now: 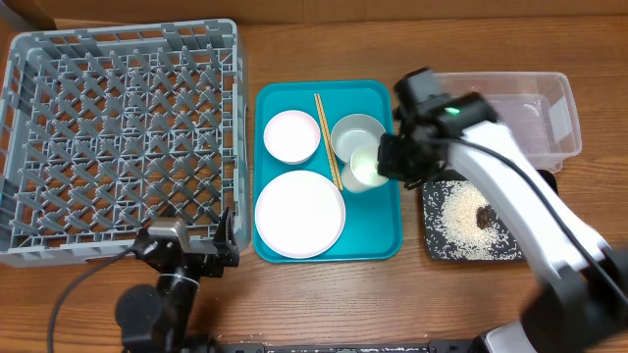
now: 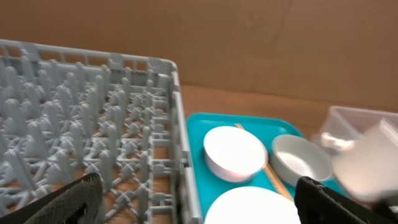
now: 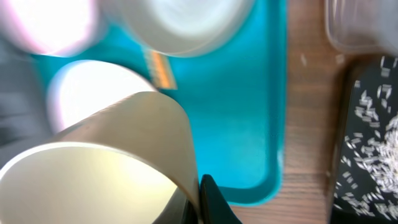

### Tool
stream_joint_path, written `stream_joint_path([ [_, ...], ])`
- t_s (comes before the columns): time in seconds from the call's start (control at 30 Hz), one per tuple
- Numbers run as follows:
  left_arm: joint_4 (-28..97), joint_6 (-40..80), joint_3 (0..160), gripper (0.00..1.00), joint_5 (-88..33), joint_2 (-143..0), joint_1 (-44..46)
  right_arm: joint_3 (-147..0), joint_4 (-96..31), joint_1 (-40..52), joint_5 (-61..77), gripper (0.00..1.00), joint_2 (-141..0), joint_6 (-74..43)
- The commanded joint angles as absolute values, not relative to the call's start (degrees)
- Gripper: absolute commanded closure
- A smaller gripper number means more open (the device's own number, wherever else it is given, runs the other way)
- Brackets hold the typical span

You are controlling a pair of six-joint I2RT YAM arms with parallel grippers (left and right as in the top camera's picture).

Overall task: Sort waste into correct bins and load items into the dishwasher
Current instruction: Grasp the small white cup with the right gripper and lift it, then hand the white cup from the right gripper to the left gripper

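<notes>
Cup [image 3: 106, 168] tilts, mouth upward, in right tool [image 1: 391, 165].

The table [image 1: 324, 49] bears grey rack [image 1: 118, 137], teal tray [image 1: 378, 226], clear tub [image 1: 549, 118] and black tray [image 1: 434, 245].

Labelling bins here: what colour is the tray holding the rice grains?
The tray is black, scattered with white rice; overhead view shows it best.

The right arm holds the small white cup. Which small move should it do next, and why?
Probably carry the small white cup leftward, kept high, toward the large square grey plastic dish rack. The right gripper has its jaws shut on the cup's rim above the teal tray, the rack shows no dishes yet, and a small white bowl lies on the way.
</notes>
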State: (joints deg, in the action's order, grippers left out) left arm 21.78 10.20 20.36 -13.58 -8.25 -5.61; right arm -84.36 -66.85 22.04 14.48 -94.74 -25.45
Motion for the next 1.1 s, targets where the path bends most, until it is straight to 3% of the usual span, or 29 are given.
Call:
stream_joint_path([
  [0.0, 23.8, 15.4, 27.4, 0.00, -18.7, -17.5, -5.2, -85.0, -64.4, 21.6, 18.8, 0.96, -87.8, -24.9],
  [0.33, 19.2, 19.3, 43.0, 0.00, -45.6, -49.6, -5.2, -85.0, -53.7, 21.6, 30.1, 0.96, -88.1, -24.9],
  [0.47, 11.3, 39.2, 44.5, 0.00, -57.8, -59.0, -5.2, -85.0, -52.1, 21.5, 31.0, 0.96, -88.2, -24.9],
  [0.53, 9.8, 58.8, 44.4, 0.00, -62.1, -64.4, -5.2, -84.8, -51.8, 21.5, 31.5, 0.96, -88.2, -24.9],
  [0.63, 10.0, 69.0, 44.4, 0.00, -67.5, -69.0, -5.2, -83.5, -48.8, 21.2, 35.5, 0.96, -88.3, -24.9],
  [0.87, 9.6, 65.0, 44.4, 0.00, -81.4, -76.9, -5.2, -73.1, -32.1, 17.8, 50.5, 0.96, -89.1, -25.6],
  [1.07, 1.5, 61.0, 44.4, 0.00, -86.3, -79.5, -5.2, -63.4, -19.4, 13.9, 60.3, 0.96, -89.5, -25.6],
])
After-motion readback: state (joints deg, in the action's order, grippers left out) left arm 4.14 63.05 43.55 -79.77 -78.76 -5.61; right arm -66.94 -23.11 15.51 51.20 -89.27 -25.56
